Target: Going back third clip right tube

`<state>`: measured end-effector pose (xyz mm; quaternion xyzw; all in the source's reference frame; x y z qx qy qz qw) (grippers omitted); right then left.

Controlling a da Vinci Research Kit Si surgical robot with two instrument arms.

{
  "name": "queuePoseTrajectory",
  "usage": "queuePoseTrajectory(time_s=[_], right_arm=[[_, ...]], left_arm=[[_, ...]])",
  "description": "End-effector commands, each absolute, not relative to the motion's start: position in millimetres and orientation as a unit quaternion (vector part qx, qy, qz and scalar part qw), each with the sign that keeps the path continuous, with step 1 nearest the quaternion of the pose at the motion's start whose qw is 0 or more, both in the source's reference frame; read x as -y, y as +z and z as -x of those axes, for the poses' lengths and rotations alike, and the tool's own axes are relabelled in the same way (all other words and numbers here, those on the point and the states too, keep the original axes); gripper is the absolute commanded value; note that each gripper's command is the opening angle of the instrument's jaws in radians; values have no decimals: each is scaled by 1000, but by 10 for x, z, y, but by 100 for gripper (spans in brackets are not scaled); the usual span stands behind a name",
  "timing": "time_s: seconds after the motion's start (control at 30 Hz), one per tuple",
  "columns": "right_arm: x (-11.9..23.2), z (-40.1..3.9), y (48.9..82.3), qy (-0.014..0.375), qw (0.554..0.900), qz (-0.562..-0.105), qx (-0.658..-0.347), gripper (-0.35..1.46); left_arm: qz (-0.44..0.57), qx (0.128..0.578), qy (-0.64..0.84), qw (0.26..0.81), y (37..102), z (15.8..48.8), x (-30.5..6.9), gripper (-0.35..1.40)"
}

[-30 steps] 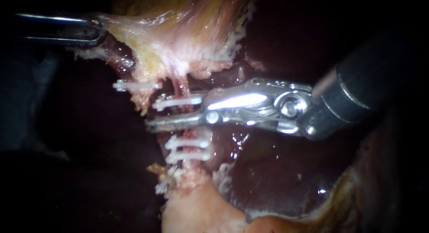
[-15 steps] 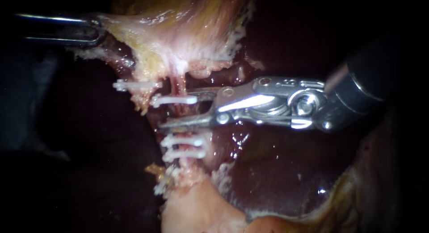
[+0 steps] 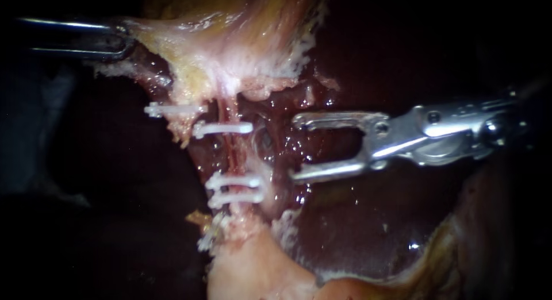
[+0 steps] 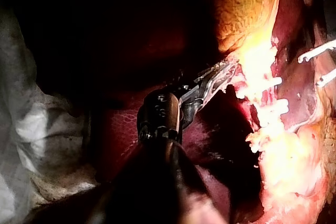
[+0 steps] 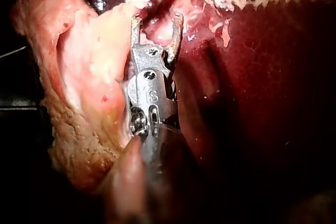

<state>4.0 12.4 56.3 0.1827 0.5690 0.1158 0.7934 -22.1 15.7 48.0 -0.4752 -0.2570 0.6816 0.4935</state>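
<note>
Three clips (image 3: 233, 181) on right tube (image 3: 232, 153); right instrument (image 3: 295, 147) pincer released, empty; left instrument (image 3: 122, 40) pincer clamped on tissue (image 3: 190, 44)

Room is lying between the thin pink tube (image 3: 232, 153) and the silver right instrument (image 3: 294, 147), jaws parted. White plastic clips (image 3: 223, 128) are hemming the tube's bare stretch.

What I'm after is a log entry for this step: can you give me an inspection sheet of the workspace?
Surface: wet dark-red liver.
Job's things: tube bearing three white clips, upper clip, two lower clips; a fourth clip further left.
Clutter: nothing seen.
Instruments: left instrument jaws shut on pale tissue; right instrument jaws open, empty, clear of the tube.
Cables: nothing seen.
Surroundings: dark; pale cloth beside left instrument.
</note>
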Motion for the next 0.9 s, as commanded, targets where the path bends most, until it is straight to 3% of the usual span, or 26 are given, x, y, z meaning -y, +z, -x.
queuePoseTrajectory(time_s=[0.03,0.5,0.9], right_arm=[[-123,-35,561,114,793,-183,-570,50],[-109,-27,557,103,789,-194,-574,50],[-109,-27,557,102,789,-195,-574,50]], left_arm=[[475,257,682,493,480,221,-157,-35],[477,253,681,494,490,230,-155,-35],[474,252,687,490,524,268,-151,-35]])
